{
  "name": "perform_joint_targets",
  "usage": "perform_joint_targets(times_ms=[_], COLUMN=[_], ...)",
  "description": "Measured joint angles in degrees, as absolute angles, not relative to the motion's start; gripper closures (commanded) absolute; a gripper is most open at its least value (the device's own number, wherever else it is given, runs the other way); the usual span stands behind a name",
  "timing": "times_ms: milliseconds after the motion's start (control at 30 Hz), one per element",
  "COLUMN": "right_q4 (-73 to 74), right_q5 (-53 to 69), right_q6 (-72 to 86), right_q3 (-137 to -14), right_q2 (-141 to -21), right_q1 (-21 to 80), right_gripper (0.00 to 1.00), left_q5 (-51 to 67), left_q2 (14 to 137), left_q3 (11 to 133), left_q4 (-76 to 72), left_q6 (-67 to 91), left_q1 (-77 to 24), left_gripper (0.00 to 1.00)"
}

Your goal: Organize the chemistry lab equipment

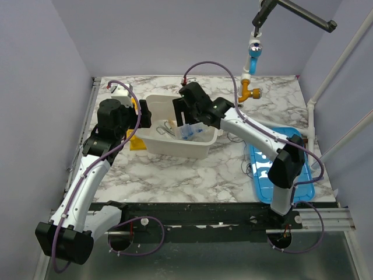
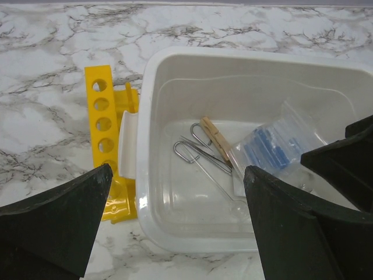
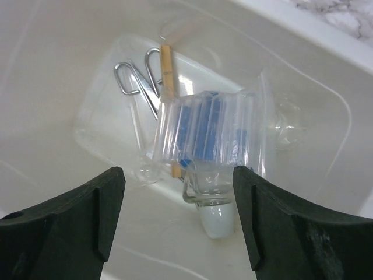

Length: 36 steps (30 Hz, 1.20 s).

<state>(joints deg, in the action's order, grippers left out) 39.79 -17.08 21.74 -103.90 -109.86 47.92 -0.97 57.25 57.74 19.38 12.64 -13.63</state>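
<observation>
Table (image 1: pixel 192 169), marbled top. White bin (image 1: pixel 175 149) sits left of centre towards the far side. A blue tray (image 1: pixel 303 188) lies at the near right, well apart from the bin.

Bin contents, as we read them from both wrist views:
- Bag (image 3: pixel 204 131), clear with blue pieces inside, lies flat on the bin floor towards its right half (image 2: pixel 274 149) (image 1: pixel 191 133).
- Tongs (image 2: pixel 195 154), silver wire loops, sit left of the bag, their ends running under it (image 3: pixel 137 76) (image 1: pixel 168 128).
- Stick (image 2: pixel 215 139), tan wood, lies across the tongs with its lower part under the bag edge (image 3: pixel 167 64).
- Glassware (image 3: pixel 213 204): one small clear vessel at the bag's edge and a thin tube with a rounded end alongside the tongs (image 2: pixel 236 204). We cannot tell how many pieces there are in all.

Rack (image 2: pixel 105 125), yellow with a row of holes, lies on the table against the bin's left side, partly under the bin's handle lip (image 1: pixel 135 143). It is outside the bin.

Right gripper (image 3: pixel 178 172) hangs over the bin directly above the bag, jaws spread with nothing between them; the bag is released and rests on the floor (image 1: pixel 183 114).

Left gripper (image 2: pixel 175 172) hovers above the bin's left edge and the rack, jaws fully apart, grasping nothing (image 1: pixel 141 109).
</observation>
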Motion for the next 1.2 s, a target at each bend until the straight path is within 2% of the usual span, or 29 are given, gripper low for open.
perform_joint_targets(times_ms=[267,333,467,633,833,933,1067,1200], right_q4=[41.3,42.7,45.8,48.9,49.9,49.9,49.3,48.1], right_q5=[-17.1,-18.2,-20.8,-23.4,-25.6,-27.2,-30.3,-33.4], right_q6=[23.1,24.2,27.1,30.6,32.8,33.0,33.0,33.0], right_q3=[-97.4,-94.2,-87.1,-78.0,-69.0,-66.0,-63.4,-61.6], right_q2=[-94.0,-89.8,-83.3,-77.8,-73.6,-72.6,-72.6,-74.1], right_q1=[47.9,47.9,47.9,46.3,39.6,36.5,34.6,34.3], right_gripper=[0.17,0.15,0.13,0.13,0.12,0.05,0.0,0.0], left_q5=[1.7,2.0,2.2,1.9,0.0,-1.1,-2.2,-2.9], left_q2=[57.1,56.5,56.0,57.3,60.1,60.5,61.7,63.5], left_q3=[57.5,56.6,55.4,55.4,55.4,55.4,56.1,56.6], left_q4=[19.4,19.5,20.2,21.8,23.8,24.5,25.6,26.3], left_q6=[13.8,13.9,13.8,14.2,14.6,14.6,14.7,14.7], left_q1=[-13.6,-13.6,-13.6,-13.6,-13.6,-13.6,-13.6,-13.6], left_gripper=[0.02,0.05,0.17,0.23,0.28,0.34,0.34,0.34])
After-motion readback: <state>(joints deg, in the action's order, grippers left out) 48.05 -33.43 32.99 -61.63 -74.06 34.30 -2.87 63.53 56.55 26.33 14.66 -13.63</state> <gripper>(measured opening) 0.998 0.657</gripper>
